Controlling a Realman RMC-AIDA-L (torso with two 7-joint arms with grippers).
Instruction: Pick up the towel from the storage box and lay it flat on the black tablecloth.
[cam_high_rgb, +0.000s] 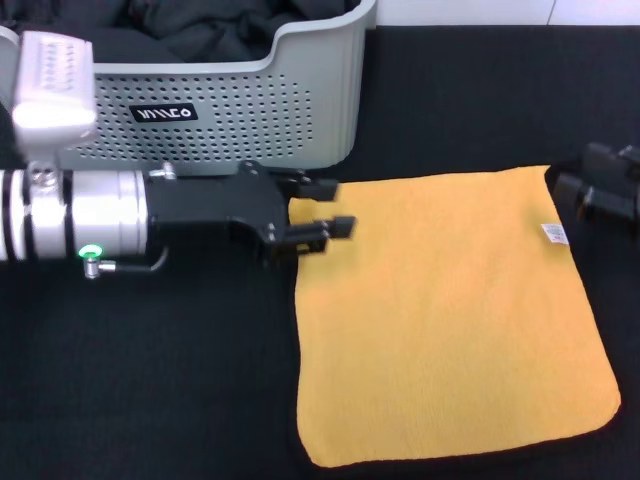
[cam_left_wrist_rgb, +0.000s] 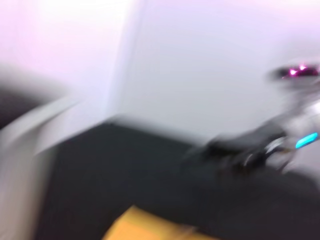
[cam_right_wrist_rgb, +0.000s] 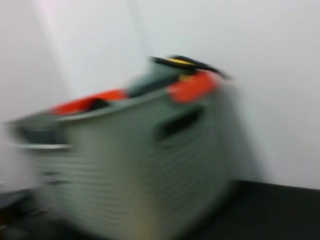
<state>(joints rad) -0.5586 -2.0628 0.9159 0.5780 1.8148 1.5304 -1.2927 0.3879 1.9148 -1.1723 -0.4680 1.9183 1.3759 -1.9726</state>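
In the head view we are seeing the towel (cam_high_rgb: 450, 320) lying flat, orange-yellow face up, across the lower right of the frame on the black tablecloth (cam_high_rgb: 140, 380), with its small white tag (cam_high_rgb: 554, 234) near the upper right corner and a thin dark shadow showing along the lower edge. Our left gripper (cam_high_rgb: 325, 208) is reaching in from the left at mid-height, its jaws standing apart, with the fingertips (cam_high_rgb: 343, 226) at the towel's upper left corner; we cannot tell whether they are touching the cloth. Our right gripper (cam_high_rgb: 600, 190) is sitting at the right edge just beside the towel's upper right corner, and its jaws are apart, though we cannot tell whether they are moving. The storage box (cam_high_rgb: 300, 110) is occupying the upper left, a heap of black fabric (cam_high_rgb: 200, 30) lying inside it. The right wrist view is giving us something the head view is not: orange-red items (cam_right_wrist_rgb: 192, 85) poking above the box's rim. The left wrist view is showing only an orange corner of the towel (cam_left_wrist_rgb: 145, 227) at its bottom edge and, at the right, the other arm (cam_left_wrist_rgb: 260, 142).
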